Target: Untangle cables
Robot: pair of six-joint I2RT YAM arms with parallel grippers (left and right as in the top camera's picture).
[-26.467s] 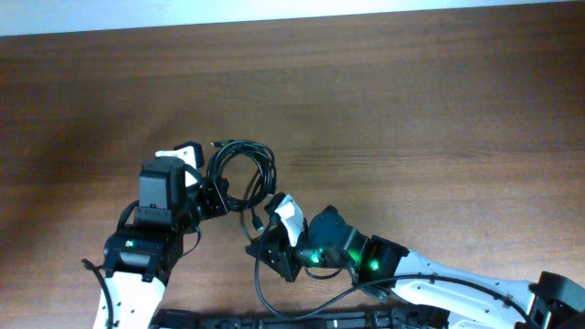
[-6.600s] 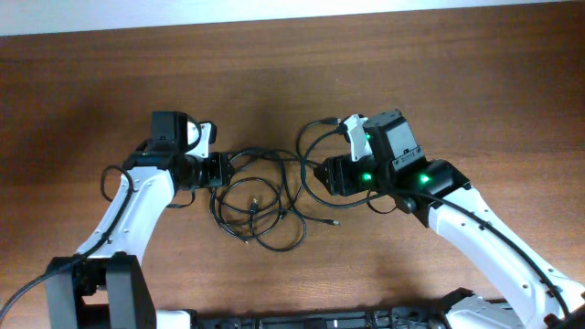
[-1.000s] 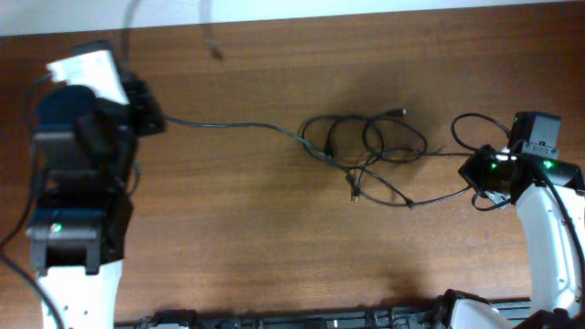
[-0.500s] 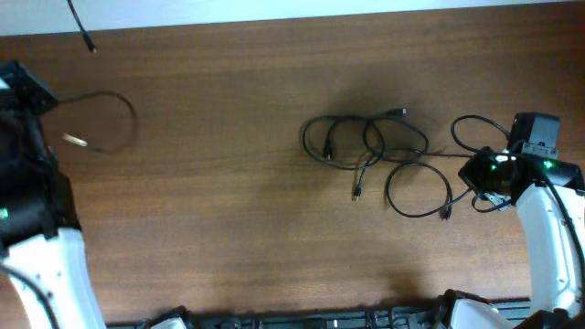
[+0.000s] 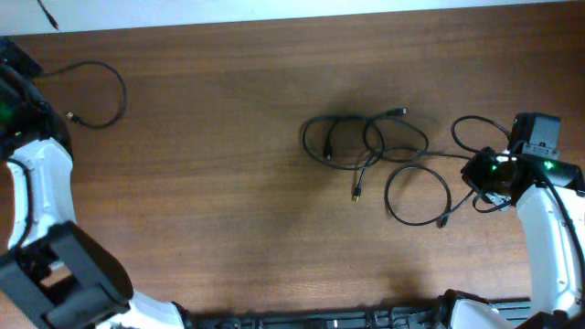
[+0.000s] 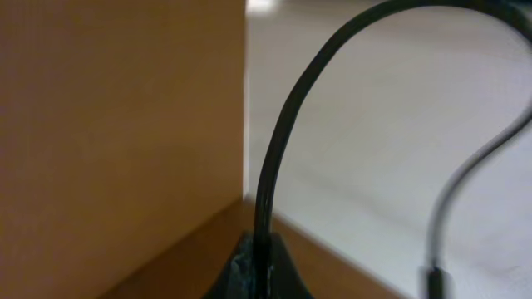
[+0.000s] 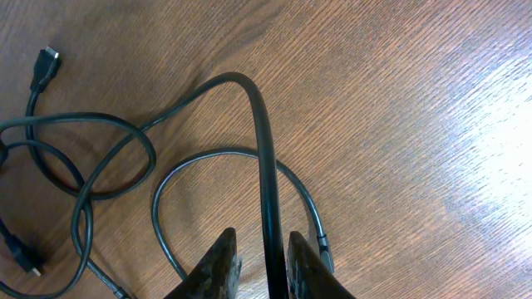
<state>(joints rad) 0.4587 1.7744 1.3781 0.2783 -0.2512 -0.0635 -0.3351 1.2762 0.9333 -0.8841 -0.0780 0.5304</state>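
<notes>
One thin black cable (image 5: 119, 91) hangs apart as an open loop at the far upper left, its metal-tipped plug (image 5: 70, 116) hanging in the air. My left gripper (image 5: 32, 71) is shut on that cable (image 6: 274, 158); the left wrist view shows the cord pinched between the jaws (image 6: 264, 270). The other two cables (image 5: 366, 139) lie loosely tangled right of centre, with a round loop (image 5: 418, 194) trailing toward my right gripper (image 5: 473, 172). In the right wrist view the right gripper (image 7: 266, 262) is part open around a black cable (image 7: 264, 166) that arches up over the wood.
The brown wooden table (image 5: 228, 183) runs to a pale far edge (image 5: 292, 7). The left wrist view looks past the table edge at a pale floor (image 6: 391, 124). A thicker arm wire curls beside the right arm (image 5: 471, 123).
My left arm has pulled one cable free of the tangle and carried it to the far upper left. The trailing loop near the right gripper has settled. The right arm has moved over to the right side.
</notes>
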